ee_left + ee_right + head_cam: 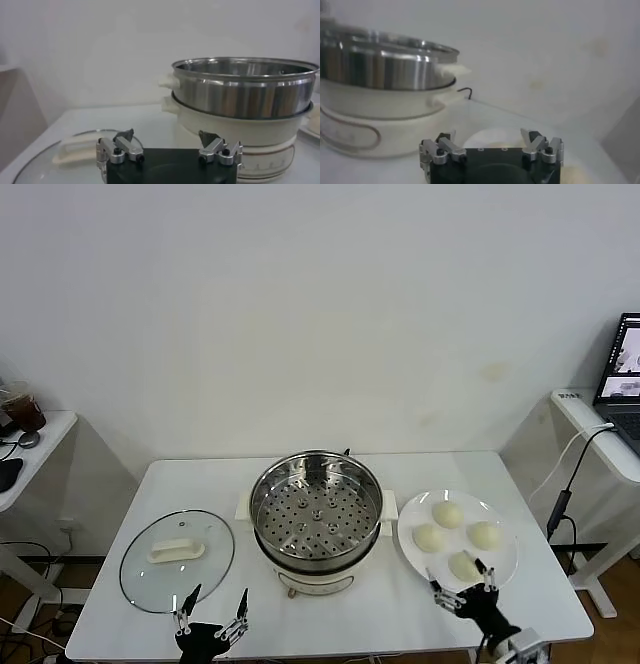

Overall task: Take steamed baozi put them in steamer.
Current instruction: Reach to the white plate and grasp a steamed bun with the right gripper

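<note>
Left gripper [213, 600] sits at table [400, 624] front edge w/ fingers apart, by glass lid [177, 559]. Right gripper [462, 577] fingers apart too, at plate [505, 569] near rim, just by closest of four baozi [464, 565]. Steamer [316, 519] mid-table btwn lid & plate, tray bare.

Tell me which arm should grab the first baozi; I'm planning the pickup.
Right. The right claw is open at the plate, beside the baozi; the left claw sits by the glass lid.
</note>
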